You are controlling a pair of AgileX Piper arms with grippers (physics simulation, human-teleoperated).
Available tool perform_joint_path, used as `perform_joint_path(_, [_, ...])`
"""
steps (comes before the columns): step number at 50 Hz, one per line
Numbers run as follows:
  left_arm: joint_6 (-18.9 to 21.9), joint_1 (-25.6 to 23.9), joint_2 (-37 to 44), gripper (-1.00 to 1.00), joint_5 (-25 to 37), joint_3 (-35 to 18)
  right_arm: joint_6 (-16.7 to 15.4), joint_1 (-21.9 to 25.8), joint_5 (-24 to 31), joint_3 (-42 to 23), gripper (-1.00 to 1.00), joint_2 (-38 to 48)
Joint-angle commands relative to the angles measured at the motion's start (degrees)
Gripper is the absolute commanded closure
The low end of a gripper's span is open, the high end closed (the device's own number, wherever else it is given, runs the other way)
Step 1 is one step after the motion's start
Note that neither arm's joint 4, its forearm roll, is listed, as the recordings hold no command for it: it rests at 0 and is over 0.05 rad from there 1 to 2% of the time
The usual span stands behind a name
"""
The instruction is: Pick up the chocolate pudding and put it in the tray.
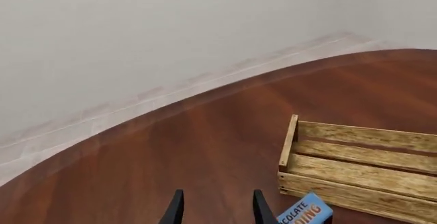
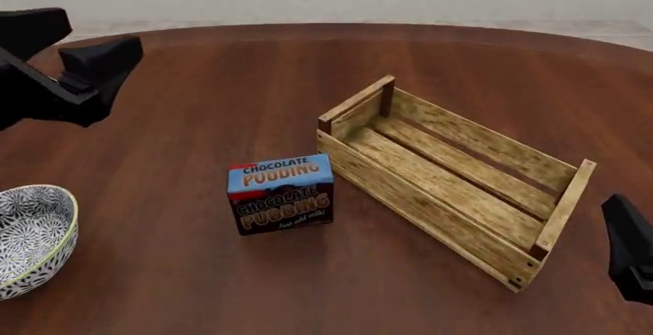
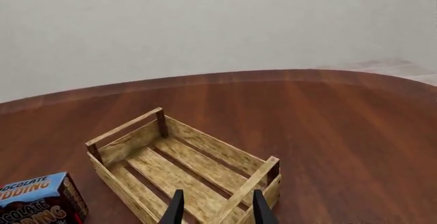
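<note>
The chocolate pudding [image 2: 281, 193] is a small box with a blue top and a dark brown front, standing upright on the brown table just left of the tray [image 2: 418, 209], a long light-wood slatted crate lying diagonally. My left arm [image 2: 72, 75] hovers at the far left, well away from the box. My right arm [image 2: 632, 251] shows at the near right edge, beside the tray's near end. In the left wrist view my left gripper [image 1: 217, 211] is open over bare table, with the pudding [image 1: 306, 213] and tray [image 1: 362, 170] off to one side. My right gripper [image 3: 217, 208] is open above the tray [image 3: 218, 147]; the pudding [image 3: 38, 201] sits to the left of it.
A blue-and-white patterned bowl [image 2: 30, 235] with a yellowish rim stands at the near left of the table. The round table's far edge [image 2: 326, 27] runs along a pale floor and wall.
</note>
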Motion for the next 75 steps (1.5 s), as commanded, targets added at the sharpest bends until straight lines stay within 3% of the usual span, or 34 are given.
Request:
perform_joint_path(1, [0.42,-2.63,3.0,-1.0,2.4,-5.18,0.27,0.08,0.4,0.02,-1.0,-0.4])
perform_joint_path(11, [-1.45,-3.9,7.47,-1.0,3.27,-9.03,0.12,0.22,0.38,0.01,-1.0,-0.38])
perform_joint_path(12, [-3.69,-4.34,9.02,-1.0,3.97,-10.07,0.09,0.2,0.36,0.01,-1.0,-0.39])
perform_joint_path(22, [-1.98,-4.69,13.86,-1.0,6.05,-16.2,-0.07,0.1,0.39,0.01,-1.0,-0.38])
perform_joint_path(23, [-1.86,-5.2,14.22,-1.0,6.46,-16.71,0.64,-2.02,-2.71,0.0,-1.0,3.84])
perform_joint_path(24, [-1.18,-6.32,14.38,-1.0,6.86,-16.97,-0.89,0.76,-3.45,-0.01,-1.0,2.53])
perform_joint_path(25, [-0.81,-6.2,15.06,-1.0,7.29,-17.63,1.08,-0.67,-4.44,0.01,-1.0,4.73])
perform_joint_path(28, [-0.48,-7.4,16.45,-1.0,8.67,-19.45,0.36,-0.52,-6.54,-0.09,-1.0,7.6])
perform_joint_path(36, [-3.4,-9.44,19.31,-1.0,11.88,-23.67,0.24,-0.56,-7.27,-0.05,-1.0,7.9])
perform_joint_path(45, [-1.97,-9.43,22.14,-1.0,13.35,-26.63,0.31,-0.46,-6.52,-0.02,-1.0,7.07])
perform_joint_path(50, [-3.08,-12.14,21.37,-1.0,13.93,-27.46,0.46,-0.44,-6.0,0.0,-1.0,6.62])
perform_joint_path(58, [-0.89,-16.28,19.54,-1.0,13.82,-27.78,0.58,-0.34,-5.85,-0.01,-1.0,6.56])
perform_joint_path(62, [0.89,-18.04,21.73,-1.0,17.57,-29.8,0.55,-0.3,-5.77,0.0,-1.0,6.43])
perform_joint_path(64, [-0.39,-21.29,21.78,-1.0,20.68,-30.69,0.61,-0.39,-5.7,0.01,-1.0,6.34])
perform_joint_path(75, [1.54,-24.26,21.98,-1.0,24.03,-32.09,0.59,-0.47,-5.82,0.01,-1.0,6.46])
